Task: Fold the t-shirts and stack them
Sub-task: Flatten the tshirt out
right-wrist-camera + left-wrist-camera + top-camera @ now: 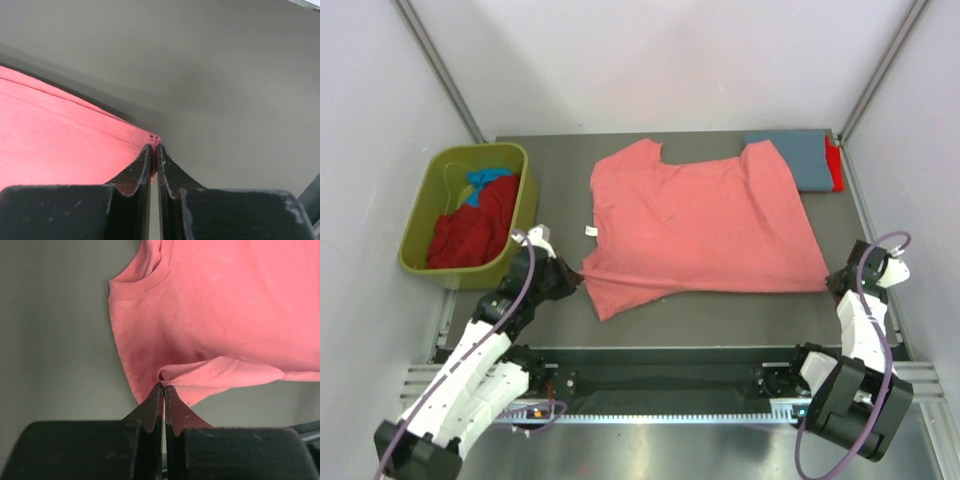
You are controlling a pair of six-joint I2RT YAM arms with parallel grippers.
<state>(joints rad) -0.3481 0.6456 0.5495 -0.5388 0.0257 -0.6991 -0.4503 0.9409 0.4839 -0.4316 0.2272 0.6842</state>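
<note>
The left gripper (164,387) has its jaws pressed together on a raised fold at the edge of the large, soft cloth salmon-pink t-shirt (225,315). The cloth spreads away ahead of the tips and to their right. To their left is only bare dark grey table top (55,340).

The right gripper (155,146) has its jaws all but closed, with a corner of the shirt's hem (154,138) pinched at the very tips. The pink cloth (50,145) runs off to the left of them, and grey surface lies ahead and to the right.

From above, the salmon-pink t-shirt (700,225) lies flat between the two grippers, the left gripper (576,279) at one near corner and the right gripper (832,282) at the other. Far beyond the right jaws, a folded grey-blue cloth shirt (800,158) rests on a red cloth shirt (834,165). Beyond the left jaws and to their left stands an olive-green plastic bin (527,190) holding a crumpled dark red cloth shirt (470,230) and a bright blue cloth shirt (485,180).
</note>
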